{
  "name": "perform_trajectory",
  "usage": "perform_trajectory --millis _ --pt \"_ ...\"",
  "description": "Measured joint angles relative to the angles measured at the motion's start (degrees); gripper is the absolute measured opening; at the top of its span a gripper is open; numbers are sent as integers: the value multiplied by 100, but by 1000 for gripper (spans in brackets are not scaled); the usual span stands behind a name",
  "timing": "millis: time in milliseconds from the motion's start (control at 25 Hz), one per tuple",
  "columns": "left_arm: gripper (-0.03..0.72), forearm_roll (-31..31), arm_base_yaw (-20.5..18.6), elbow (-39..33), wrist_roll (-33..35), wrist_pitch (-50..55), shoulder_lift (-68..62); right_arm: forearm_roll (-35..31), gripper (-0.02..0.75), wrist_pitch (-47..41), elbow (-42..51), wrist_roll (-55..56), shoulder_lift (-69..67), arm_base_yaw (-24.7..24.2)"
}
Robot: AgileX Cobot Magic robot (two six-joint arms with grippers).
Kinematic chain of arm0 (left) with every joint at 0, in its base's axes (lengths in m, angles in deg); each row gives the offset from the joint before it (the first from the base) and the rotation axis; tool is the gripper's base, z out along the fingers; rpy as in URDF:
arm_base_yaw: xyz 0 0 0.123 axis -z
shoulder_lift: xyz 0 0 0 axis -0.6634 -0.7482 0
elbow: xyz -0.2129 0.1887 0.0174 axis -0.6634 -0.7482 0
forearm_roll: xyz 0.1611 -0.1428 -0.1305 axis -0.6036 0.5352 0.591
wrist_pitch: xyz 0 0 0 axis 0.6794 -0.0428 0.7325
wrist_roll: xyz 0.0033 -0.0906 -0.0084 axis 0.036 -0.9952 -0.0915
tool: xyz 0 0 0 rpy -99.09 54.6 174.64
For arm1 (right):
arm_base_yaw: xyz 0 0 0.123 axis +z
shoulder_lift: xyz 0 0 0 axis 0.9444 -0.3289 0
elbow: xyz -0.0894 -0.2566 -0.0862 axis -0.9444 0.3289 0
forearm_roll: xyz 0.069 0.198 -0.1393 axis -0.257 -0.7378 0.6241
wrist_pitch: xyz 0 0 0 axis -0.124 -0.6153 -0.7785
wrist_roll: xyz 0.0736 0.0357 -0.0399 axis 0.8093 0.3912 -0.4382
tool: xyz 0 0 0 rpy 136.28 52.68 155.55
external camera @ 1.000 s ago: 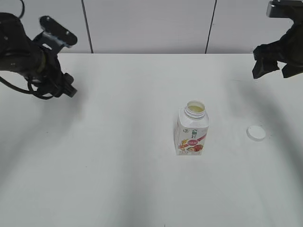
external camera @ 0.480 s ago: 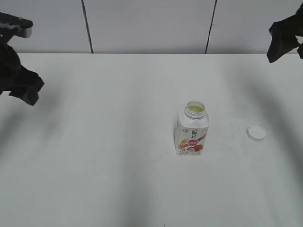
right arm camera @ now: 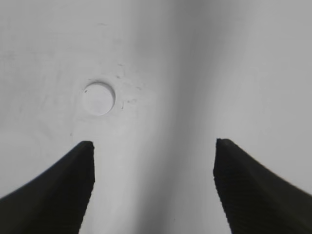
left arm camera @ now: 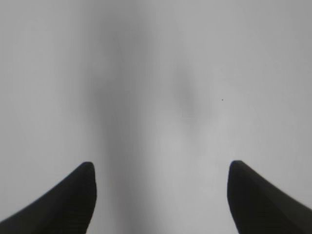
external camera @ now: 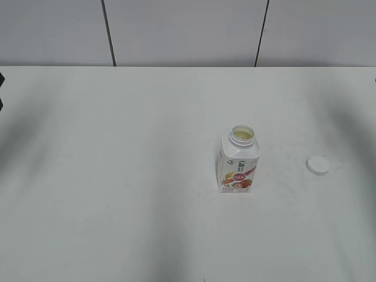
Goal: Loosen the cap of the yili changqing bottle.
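Exterior view alone gives me the yili changqing bottle [external camera: 237, 163], neck uncapped, the cap [external camera: 318, 165] lying right of it; the wrist views show right gripper [right arm camera: 153, 146] and left gripper [left arm camera: 162, 168] fingers spread wide, holding nothing.

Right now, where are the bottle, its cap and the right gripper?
bottle [external camera: 237, 167]: exterior view, front face.
cap [external camera: 318, 165]: exterior view, flat top.
right gripper [right arm camera: 153, 187]: right wrist view, midway between its open fingertips.

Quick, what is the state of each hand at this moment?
Left hand: open, holding nothing.
Right hand: open, holding nothing; the cap lies on the table.
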Motion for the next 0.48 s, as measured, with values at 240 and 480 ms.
perform_trajectory --millis 240,480 --pt "512 420 -25 -392 4 227 627 -300 594 -18 423 -153 696 6" --pt "512 608 -25 -1113 11 381 1762 -311 594 -18 1462 -285 1925 6"
